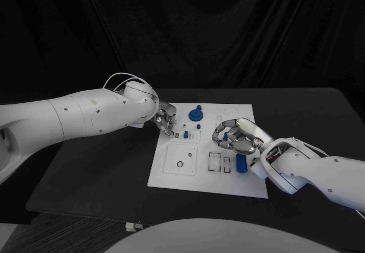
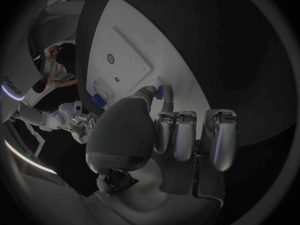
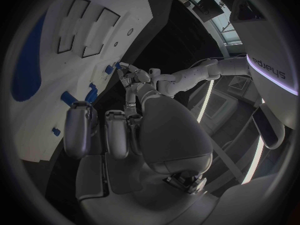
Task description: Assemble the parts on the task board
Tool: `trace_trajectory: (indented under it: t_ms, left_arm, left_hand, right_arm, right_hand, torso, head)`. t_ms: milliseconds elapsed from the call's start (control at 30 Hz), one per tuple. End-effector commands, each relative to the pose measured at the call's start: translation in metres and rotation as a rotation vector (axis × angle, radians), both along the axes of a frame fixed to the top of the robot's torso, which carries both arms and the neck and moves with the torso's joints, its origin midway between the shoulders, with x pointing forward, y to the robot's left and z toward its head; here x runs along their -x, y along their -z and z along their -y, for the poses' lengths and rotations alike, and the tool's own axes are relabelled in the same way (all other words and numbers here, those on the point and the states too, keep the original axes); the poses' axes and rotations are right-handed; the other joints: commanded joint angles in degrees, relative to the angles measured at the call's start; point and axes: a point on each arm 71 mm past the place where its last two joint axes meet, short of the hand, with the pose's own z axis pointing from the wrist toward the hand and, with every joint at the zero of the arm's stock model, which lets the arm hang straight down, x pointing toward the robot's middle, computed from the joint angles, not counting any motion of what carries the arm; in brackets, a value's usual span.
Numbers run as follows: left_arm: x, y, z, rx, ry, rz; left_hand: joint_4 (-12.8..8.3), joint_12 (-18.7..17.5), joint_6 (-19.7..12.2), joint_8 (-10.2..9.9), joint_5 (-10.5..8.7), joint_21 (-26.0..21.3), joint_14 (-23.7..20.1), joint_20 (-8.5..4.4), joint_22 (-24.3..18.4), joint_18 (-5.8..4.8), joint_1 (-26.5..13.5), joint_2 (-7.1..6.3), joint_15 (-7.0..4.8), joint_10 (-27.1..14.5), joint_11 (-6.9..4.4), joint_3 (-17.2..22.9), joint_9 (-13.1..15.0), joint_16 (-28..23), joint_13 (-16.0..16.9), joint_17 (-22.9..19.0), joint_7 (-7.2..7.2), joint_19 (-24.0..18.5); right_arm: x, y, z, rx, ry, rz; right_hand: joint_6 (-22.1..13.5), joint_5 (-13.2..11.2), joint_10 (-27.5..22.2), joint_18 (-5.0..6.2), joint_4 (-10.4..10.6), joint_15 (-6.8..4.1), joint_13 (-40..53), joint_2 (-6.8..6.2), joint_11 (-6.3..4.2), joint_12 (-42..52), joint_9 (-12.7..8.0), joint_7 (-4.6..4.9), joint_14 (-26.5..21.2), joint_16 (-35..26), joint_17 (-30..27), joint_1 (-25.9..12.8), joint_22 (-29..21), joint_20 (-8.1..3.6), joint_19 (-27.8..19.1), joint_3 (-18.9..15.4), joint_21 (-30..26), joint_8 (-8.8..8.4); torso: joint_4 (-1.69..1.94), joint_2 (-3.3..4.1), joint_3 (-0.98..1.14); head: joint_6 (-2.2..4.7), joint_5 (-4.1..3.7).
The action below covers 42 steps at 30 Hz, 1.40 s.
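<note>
White and flat, the rectangular task board (image 1: 171, 176) lies mid-table. The left silver hand (image 1: 166, 122) reaches over its far-left edge, fingertips beside small blue parts (image 1: 188, 135); whether it pinches one I cannot tell. The right silver hand (image 1: 237, 137) hovers with fingers curled, seemingly empty, above a long blue block (image 1: 241, 163).

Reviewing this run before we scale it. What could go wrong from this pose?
1. Both hands crowd the task board: the left hand works at its left edge while the right hand hovers over the middle. Fingers could collide if either reaches inward.
2. The right hand sits well above the long blue part; lowering could knock it off position.
3. The left hand's fingers are by small blue parts; a slip could scatter them.
</note>
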Motion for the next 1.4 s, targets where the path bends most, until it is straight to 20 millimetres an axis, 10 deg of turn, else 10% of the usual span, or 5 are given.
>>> trace_trajectory:
  t_ms: [33, 600, 1400]
  left_arm:
    - [0.001, 0.001, 0.001, 0.012, 0.004, 0.01]
    - [0.006, -0.005, -0.008, 0.1, -0.105, 0.063]
    - [0.028, -0.015, -0.023, 0.158, -0.372, -0.185]
  left_hand:
    - [-0.2, 1.2, 1.3, -0.2, 1.55, -0.5, 6.4, -1.05, 14.5, -0.25, 1.0, -0.09, -0.91, 6.4, -0.57, 4.4, 1.3, 0.8, 14.9, 15.4, -0.48, 3.1]
    - [-1.7, 1.2, 3.6, 0.9, 4.96, -1.6, 6.4, -1.66, 14.1, 0.04, -0.8, 0.28, -1.41, 6.4, -1.03, 14.0, 3.9, 0.8, 14.9, 15.4, -0.75, 2.5]
    - [-1.0, 1.2, 1.8, 1.4, 4.69, -5.2, 6.4, -1.38, 12.8, 0.95, -7.8, 1.05, -1.08, 6.4, -0.62, 16.1, 6.5, 0.8, 14.9, 15.4, -0.33, 0.0]
  right_arm:
    - [0.0, 0.0, 0.0, -0.002, 0.007, 0.011]
    - [0.0, 0.0, 0.003, 0.006, 0.016, 0.002]
    - [0.0, -0.007, 0.014, 0.016, 0.052, 0.003]
  right_hand:
    - [-0.2, 2.5, 5.6, 0.51, 0.3, -0.31, 14.5, -0.18, -0.19, -0.7, -0.6, -0.53, 4.2, 0.2, 6.4, -1.5, 12.1, -0.33, 0.8, 1.8, 0.4, 1.03]
    - [-0.2, 2.7, 5.6, 0.56, 0.3, -0.31, 14.5, -0.05, -0.19, -0.7, -0.6, -0.53, 4.1, 0.2, 6.4, -1.4, 12.1, -0.34, 0.7, 2.0, 0.3, 1.06]
    - [-0.2, 2.9, 5.6, 0.6, 0.2, -0.32, 14.5, 0.07, -0.19, -0.7, -0.6, -0.53, 4.1, 0.0, 6.0, -1.3, 12.0, -0.35, 0.6, 2.2, 0.1, 1.14]
  torso:
    - [0.01, 0.01, 0.0]
    - [0.01, 0.0, 0.0]
    - [0.01, -0.11, 0.09]
  head:
    - [-0.01, -0.01]
    - [-0.01, -0.11]
    - [-0.01, -0.33]
